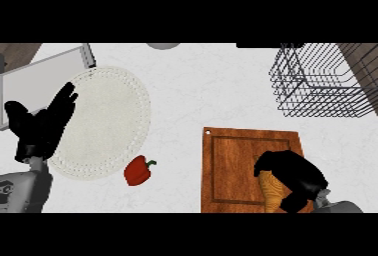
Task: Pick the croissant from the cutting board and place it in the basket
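Right hand (294,174): seen at the lower right, over the near part of the wooden cutting board (232,165). Its fingers are curled down round the croissant (273,195), which is thus grasped and largely hidden beneath the hand. Only a tan, ridged strip of the croissant is exposed, under the hand's left side and toward the near edge. The long axis, as far as it can be read from that strip, runs from far to near, roughly along the board's length; which end is which cannot be told. The croissant is still within the board's outline; whether it is touching the board cannot be told.

Wire basket (317,82): noted well beyond the right hand, at the far right of the counter, apart from the board.

Red bell pepper (138,170): recorded left of the right hand, on the counter just beside a pale round mat (111,120), stem pointing right.

Left hand (43,122): at the left edge, fingers straight and raised, resting over the mat's rim, nothing held.
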Controlling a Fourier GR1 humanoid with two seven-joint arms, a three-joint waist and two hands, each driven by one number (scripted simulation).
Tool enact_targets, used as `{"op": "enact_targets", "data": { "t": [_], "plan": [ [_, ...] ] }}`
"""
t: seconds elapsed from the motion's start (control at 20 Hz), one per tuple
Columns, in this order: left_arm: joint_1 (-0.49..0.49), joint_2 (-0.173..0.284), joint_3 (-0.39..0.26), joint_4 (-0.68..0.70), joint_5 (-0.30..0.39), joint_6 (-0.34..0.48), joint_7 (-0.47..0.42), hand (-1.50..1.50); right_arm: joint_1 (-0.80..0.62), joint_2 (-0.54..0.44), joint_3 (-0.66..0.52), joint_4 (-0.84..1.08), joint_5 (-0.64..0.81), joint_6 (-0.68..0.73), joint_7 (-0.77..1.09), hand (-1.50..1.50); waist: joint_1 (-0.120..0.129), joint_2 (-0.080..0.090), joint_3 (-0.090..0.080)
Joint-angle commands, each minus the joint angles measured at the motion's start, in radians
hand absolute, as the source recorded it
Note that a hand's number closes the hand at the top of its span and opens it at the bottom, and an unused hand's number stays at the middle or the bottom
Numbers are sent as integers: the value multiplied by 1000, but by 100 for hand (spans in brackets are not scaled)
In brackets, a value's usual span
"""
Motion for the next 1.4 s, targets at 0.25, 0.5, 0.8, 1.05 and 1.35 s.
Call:
{"op": "enact_targets", "data": {
  "t": [0.25,0.5,0.8,1.05,1.35],
  "plan": [
    [-6,-2,27,36,-5,-23,-28,0,77,57,37,-37,59,-45,16,150,-7,2,2],
    [26,8,44,5,6,-18,-29,0,337,224,173,-226,65,-142,141,150,-22,-3,2],
    [-23,-48,2,101,-53,25,-64,0,509,182,299,-318,125,-221,175,150,-15,3,2],
    [-1,-17,18,50,-32,-4,-47,0,612,227,306,-393,-84,-246,76,150,-18,2,3],
    [57,-2,36,6,8,-48,-48,0,723,232,365,-709,-249,-257,6,150,-14,-4,3]
  ]
}}
